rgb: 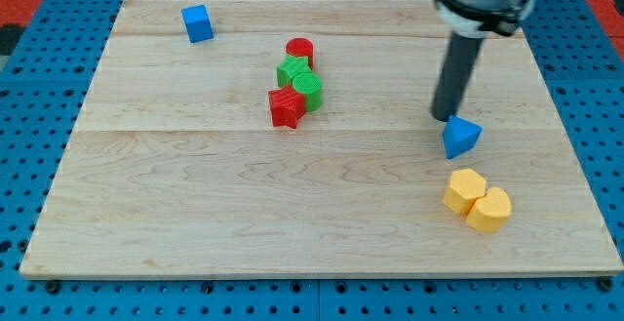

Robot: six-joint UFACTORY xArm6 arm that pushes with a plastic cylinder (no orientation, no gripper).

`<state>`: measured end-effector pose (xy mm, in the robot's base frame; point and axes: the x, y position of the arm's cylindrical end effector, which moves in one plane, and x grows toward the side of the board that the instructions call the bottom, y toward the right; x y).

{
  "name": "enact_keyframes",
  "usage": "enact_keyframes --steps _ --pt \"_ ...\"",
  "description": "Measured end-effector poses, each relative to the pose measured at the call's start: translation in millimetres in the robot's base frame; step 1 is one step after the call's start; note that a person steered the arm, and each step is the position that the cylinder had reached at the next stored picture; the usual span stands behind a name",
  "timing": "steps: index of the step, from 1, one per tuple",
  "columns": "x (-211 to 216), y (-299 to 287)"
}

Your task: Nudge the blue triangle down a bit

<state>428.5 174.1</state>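
The blue triangle [460, 137] lies on the wooden board at the view's right, a little above two yellow blocks. My tip [444, 117] stands just above the triangle's upper left edge, touching it or nearly so. The rod rises from there toward the view's top right.
Two yellow blocks [478, 199] sit together below the triangle. A cluster of a red cylinder [299, 51], two green blocks [299, 77] and a red star-like block [286, 108] is at centre. A blue cube [197, 22] is at top left. The board's right edge [575, 155] is near.
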Motion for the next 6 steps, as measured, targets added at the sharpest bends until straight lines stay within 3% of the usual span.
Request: enact_keyframes --steps 1,2,3,4,6 --pt "47.2 10.0" --pt "51.9 23.5" --pt "-0.3 22.0" --pt "26.2 -23.4" --pt "34.5 -12.7"
